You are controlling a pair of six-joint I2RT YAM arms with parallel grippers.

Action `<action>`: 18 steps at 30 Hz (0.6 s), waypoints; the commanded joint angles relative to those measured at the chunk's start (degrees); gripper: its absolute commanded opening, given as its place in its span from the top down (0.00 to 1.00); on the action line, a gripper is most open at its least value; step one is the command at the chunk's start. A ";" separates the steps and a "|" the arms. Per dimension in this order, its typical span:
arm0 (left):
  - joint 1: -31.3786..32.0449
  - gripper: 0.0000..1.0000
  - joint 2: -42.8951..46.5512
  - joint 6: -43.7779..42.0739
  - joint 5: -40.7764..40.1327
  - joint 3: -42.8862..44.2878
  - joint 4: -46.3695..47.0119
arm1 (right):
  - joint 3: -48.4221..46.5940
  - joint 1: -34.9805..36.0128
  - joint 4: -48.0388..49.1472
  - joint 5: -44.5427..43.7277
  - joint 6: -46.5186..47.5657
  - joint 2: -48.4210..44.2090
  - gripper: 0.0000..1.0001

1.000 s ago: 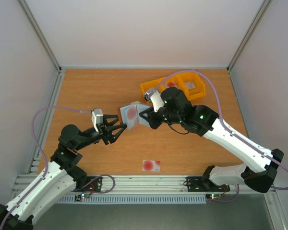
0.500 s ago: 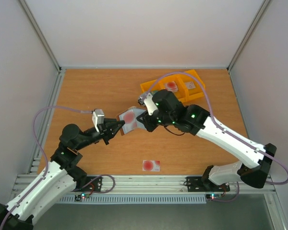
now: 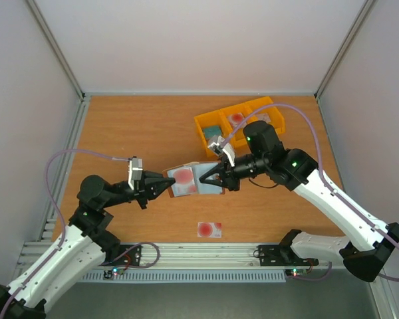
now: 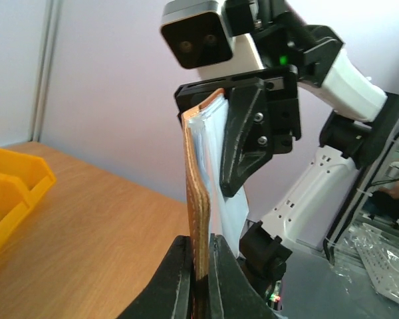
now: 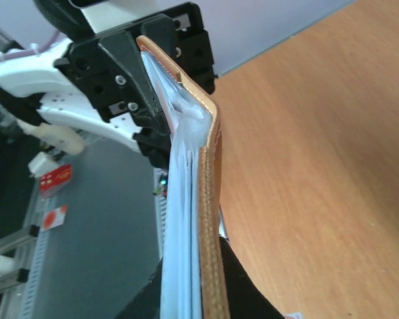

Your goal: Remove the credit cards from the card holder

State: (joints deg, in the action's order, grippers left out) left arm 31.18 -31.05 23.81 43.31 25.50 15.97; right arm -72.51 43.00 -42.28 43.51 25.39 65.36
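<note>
The card holder (image 3: 194,180) hangs spread above the worktop (image 3: 133,133), its length running side to side — left tool (image 3: 166,184) clenched on one end, right tool (image 3: 210,177) on the other; its red-spotted card (image 3: 182,176) sits nearer the left tool.

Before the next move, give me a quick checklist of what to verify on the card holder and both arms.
1. The left end effector is shut on the card holder at one edge: ok.
2. The right end effector is shut on the opposite edge: ok.
3. Holder spread open between them: ok.
4. Holder emptied: not ok, a red-spot card shows inside.
5. An end effector free to pull that card: not ok, both are gripping.
6. More cards hidden in the pockets: cannot tell.
</note>
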 commanded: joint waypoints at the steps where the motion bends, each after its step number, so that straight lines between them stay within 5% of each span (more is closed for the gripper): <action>1: -0.33 0.99 -0.67 -0.32 5.71 0.70 2.55 | -0.75 -0.89 5.41 12.16 -0.50 -0.04 0.97; 6: -0.20 0.78 -1.45 -1.46 2.78 0.96 3.06 | 1.52 -0.15 14.64 14.70 -4.72 0.91 0.98; 14: 0.20 0.69 -1.48 -0.71 1.57 0.51 4.04 | 0.40 1.62 14.26 11.89 -2.75 1.68 0.99; 18: 0.15 0.57 0.26 -1.41 5.46 1.69 1.73 | 0.63 -1.14 10.39 10.72 0.29 -1.61 0.99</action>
State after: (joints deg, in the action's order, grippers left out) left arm 31.24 -32.14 23.53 46.13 25.58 17.67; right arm -70.85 43.64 -31.44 52.73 22.85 67.02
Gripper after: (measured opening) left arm 0.401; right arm 0.064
